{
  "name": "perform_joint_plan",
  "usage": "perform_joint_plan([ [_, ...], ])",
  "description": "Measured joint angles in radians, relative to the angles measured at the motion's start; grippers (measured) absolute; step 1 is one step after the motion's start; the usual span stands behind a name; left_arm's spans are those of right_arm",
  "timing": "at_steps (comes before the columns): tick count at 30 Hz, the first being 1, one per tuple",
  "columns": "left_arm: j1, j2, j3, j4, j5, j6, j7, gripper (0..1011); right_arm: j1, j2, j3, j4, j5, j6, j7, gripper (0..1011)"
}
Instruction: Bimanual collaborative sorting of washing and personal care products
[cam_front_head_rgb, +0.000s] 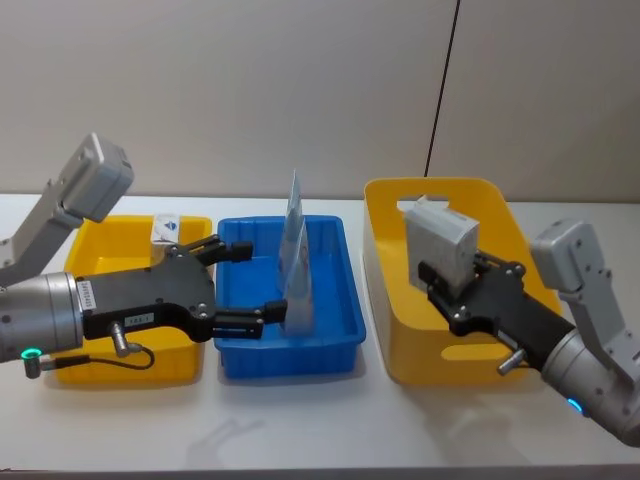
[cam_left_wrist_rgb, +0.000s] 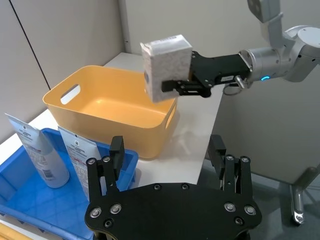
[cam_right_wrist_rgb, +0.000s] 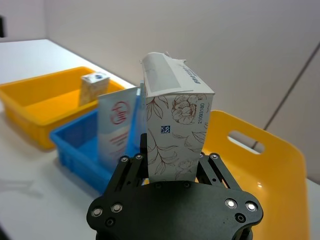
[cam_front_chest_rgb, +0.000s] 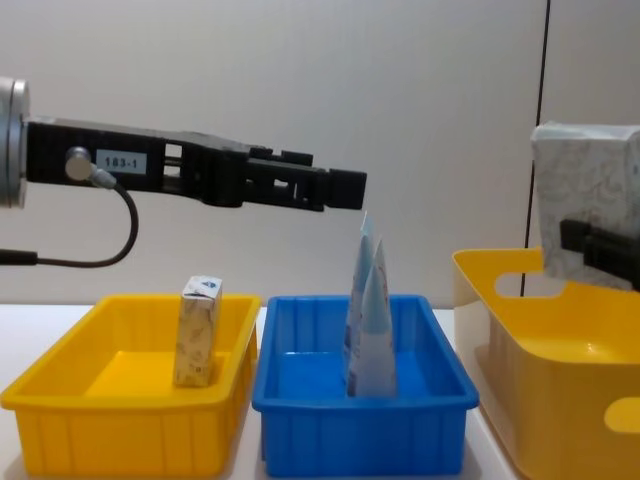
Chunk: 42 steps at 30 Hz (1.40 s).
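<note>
A whitish soft pack (cam_front_head_rgb: 440, 240) with a beige flower print hangs upright above the tall yellow basket (cam_front_head_rgb: 385, 300), with my right gripper (cam_front_head_rgb: 462, 276) shut on its lower part. The left wrist view shows this pack (cam_left_wrist_rgb: 167, 62) over the basket's near rim (cam_left_wrist_rgb: 150, 127). Two slim pale-blue tubes (cam_front_head_rgb: 295, 265) stand tips-up in the blue bin (cam_front_head_rgb: 340, 335). My left gripper (cam_front_head_rgb: 250, 283) hovers open above the bin's left half, beside the tubes and not touching them. In the chest view it (cam_front_chest_rgb: 335, 190) is just above the tubes (cam_front_chest_rgb: 372, 320).
A shallow yellow tray (cam_front_head_rgb: 100, 250) at the left holds a small upright carton (cam_front_head_rgb: 167, 228). Tray, bin and basket stand in a row on the white table (cam_front_head_rgb: 320, 420), with a wall close behind. Bare table runs along the front edge.
</note>
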Motion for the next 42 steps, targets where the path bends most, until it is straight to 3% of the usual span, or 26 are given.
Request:
perform_joint_plan([
  [19, 0.031, -0.022, 0.010, -0.015, -0.034, 0.023, 0.066, 1001, 0.054, -0.092, 0.019, 0.054, -0.060, 0.039, -0.124, 357],
  [31, 0.039, -0.028, 0.015, -0.018, -0.042, 0.028, 0.084, 1001, 0.094, -0.162, 0.034, 0.095, -0.067, 0.121, -0.189, 357],
  [42, 0.042, -0.030, 0.016, -0.020, -0.045, 0.030, 0.091, 1001, 0.132, -0.202, 0.037, 0.151, -0.062, 0.183, -0.203, 357],
])
